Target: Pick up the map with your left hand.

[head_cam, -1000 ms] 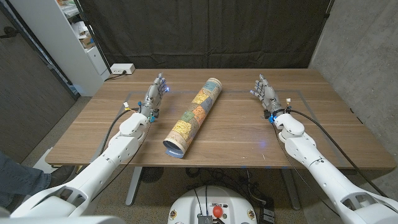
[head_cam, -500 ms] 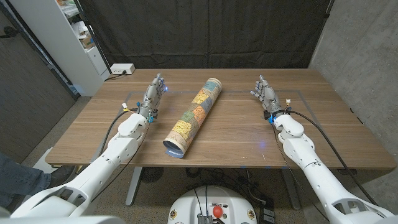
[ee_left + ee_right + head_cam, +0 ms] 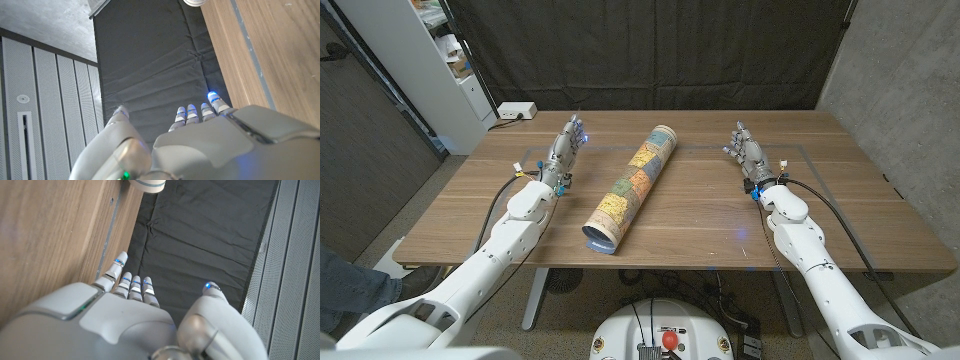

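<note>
While the rolled map [image 3: 630, 189] lies mid-tabletop [image 3: 700, 215] | your left hand [image 3: 563, 155] waits beside it, released, empty | right hand [image 3: 745, 151] likewise | likely light, stiff, prone to rolling | grasp its middle.

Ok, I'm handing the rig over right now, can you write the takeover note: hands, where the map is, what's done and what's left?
Left hand: open, holding nothing, above the table left of the map, apart from it.
Right hand: open, holding nothing, above the table right of the map, well apart from it.
Map: rolled into a tube, lying on the table between the two hands, one end near the front edge, the other pointing toward the far side.
Done: nothing yet; the map is untouched.
Left: bring the left hand across to the roll, close on it and lift it. The right hand is likely best kept where it is.
</note>
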